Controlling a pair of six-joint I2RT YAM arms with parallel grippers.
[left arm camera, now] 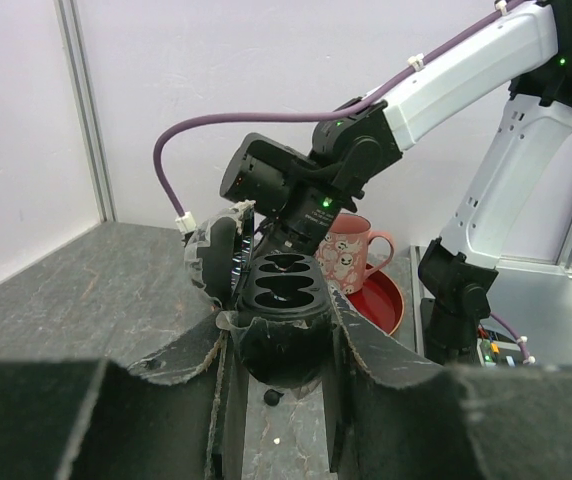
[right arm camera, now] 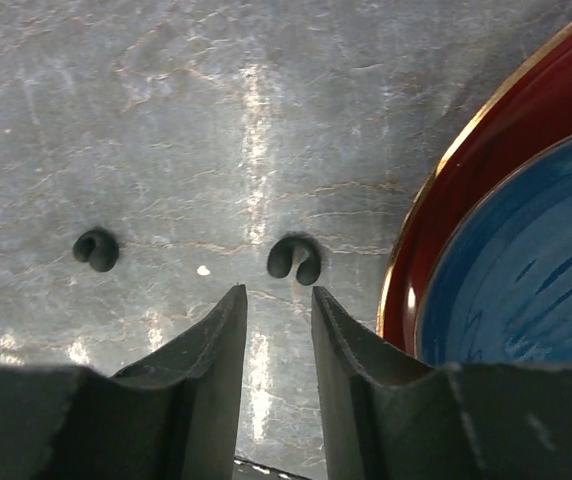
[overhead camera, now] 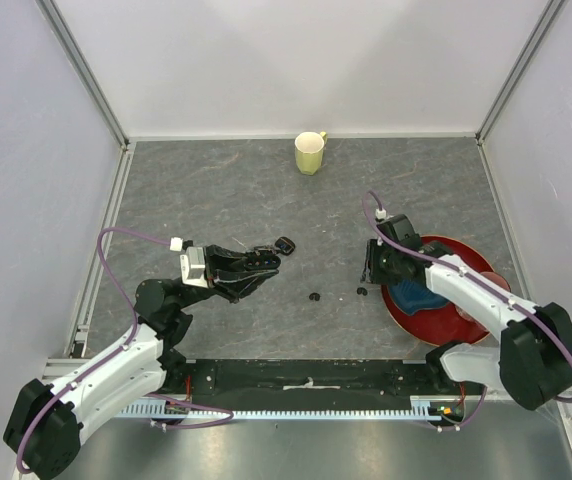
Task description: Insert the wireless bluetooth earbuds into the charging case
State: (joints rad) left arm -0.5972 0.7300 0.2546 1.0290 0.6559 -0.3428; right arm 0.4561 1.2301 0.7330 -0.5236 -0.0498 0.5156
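My left gripper (overhead camera: 264,262) (left arm camera: 278,335) is shut on the charging case (left arm camera: 281,290), a glossy black pod held off the table. Its lid stands open and its dark slots face up. In the top view the case (overhead camera: 284,245) shows at the fingertips. Two black curled earbuds lie on the grey table, one (overhead camera: 314,297) (right arm camera: 96,249) in the middle and one (overhead camera: 362,291) (right arm camera: 294,259) beside the red plate. My right gripper (overhead camera: 368,278) (right arm camera: 277,295) is open and empty, its tips just short of that second earbud. One earbud (left arm camera: 273,397) shows below the case.
A red plate (overhead camera: 471,325) (right arm camera: 466,150) holding a blue dish (right arm camera: 526,260) lies at the right, close to my right gripper. A yellow-green mug (overhead camera: 310,152) stands at the back. A pink mug (left arm camera: 351,250) shows by the plate in the left wrist view.
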